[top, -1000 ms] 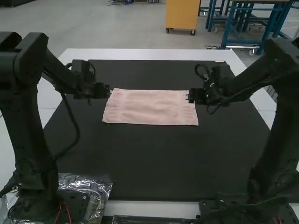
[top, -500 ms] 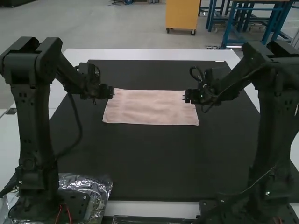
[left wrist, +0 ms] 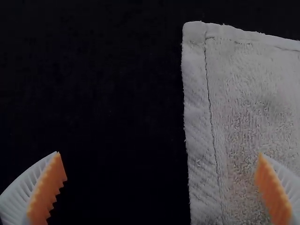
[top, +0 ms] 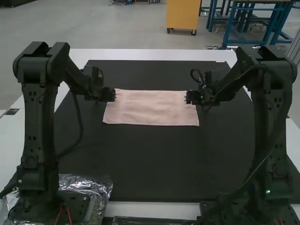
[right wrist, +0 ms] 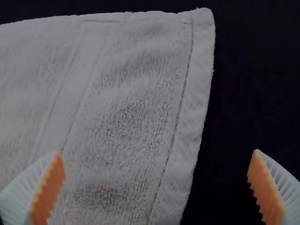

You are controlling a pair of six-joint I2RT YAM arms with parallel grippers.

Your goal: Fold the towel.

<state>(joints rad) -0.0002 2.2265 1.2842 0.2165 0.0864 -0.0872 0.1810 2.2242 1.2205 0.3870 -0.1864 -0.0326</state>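
Observation:
The pink towel (top: 151,108) lies spread flat as a wide rectangle on the black mat. At its left end, by the far corner, is my left gripper (top: 114,95); at the opposite end, near the far right corner, is my right gripper (top: 187,97). In the left wrist view the left gripper (left wrist: 161,176) stands open, the towel's hemmed edge (left wrist: 200,126) running between its fingers. The right wrist view has the right gripper (right wrist: 157,176) open as well, over the towel's other side hem (right wrist: 180,117). Neither holds cloth.
The black mat (top: 150,164) covers most of the white table (top: 154,54). A crumpled clear plastic bag (top: 91,187) lies by the left arm's base. A cable hangs alongside the left arm.
Both grippers have moved a little inward over the towel's ends, the left one rightward and the right one leftward. Both arms' elbows have shifted inward and lower. The towel has stayed still.

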